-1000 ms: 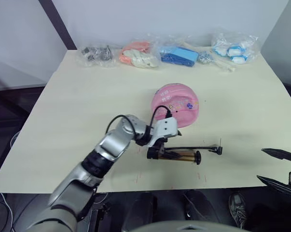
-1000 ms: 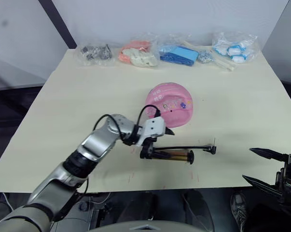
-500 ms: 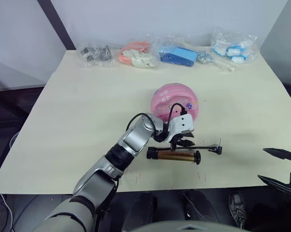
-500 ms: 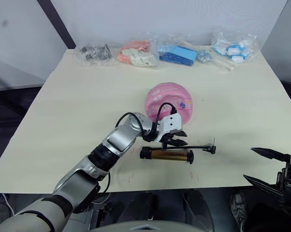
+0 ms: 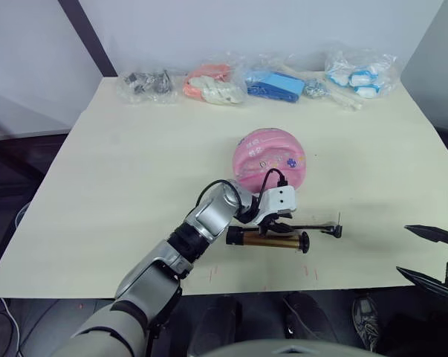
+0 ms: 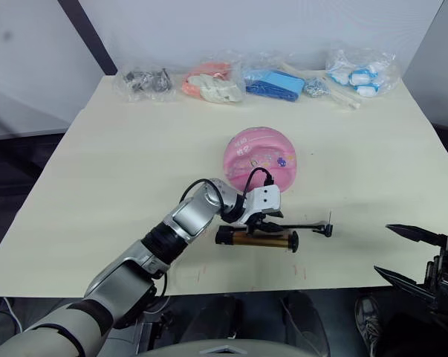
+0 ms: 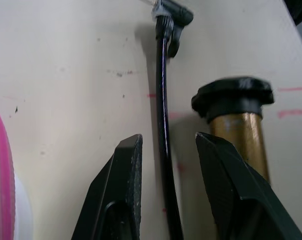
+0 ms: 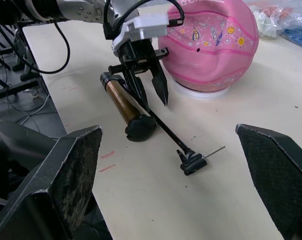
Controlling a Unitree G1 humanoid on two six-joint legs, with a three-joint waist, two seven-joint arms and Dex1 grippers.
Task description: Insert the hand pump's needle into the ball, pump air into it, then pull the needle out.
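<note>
Hovering our left gripper [image 7: 163, 150] over the slim gold-bronze hand pump [image 5: 270, 239] lying on the cream table [image 5: 119, 178], fingers spread with the thin black hose [image 7: 163, 110] between them, not clamped. Right gripper [image 8: 176, 165] gapes wide, empty. Pink rubber ball [image 5: 269, 158] sits just behind the pump.

Pink cartoon-printed ball [image 5: 269, 159]; gold-bronze, black-capped hand pump [image 5: 268, 239].

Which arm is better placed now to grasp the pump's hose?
The left. Its gripper is open with the hose between its fingers, beside the hand pump. The right gripper is open at the table's edge.
</note>
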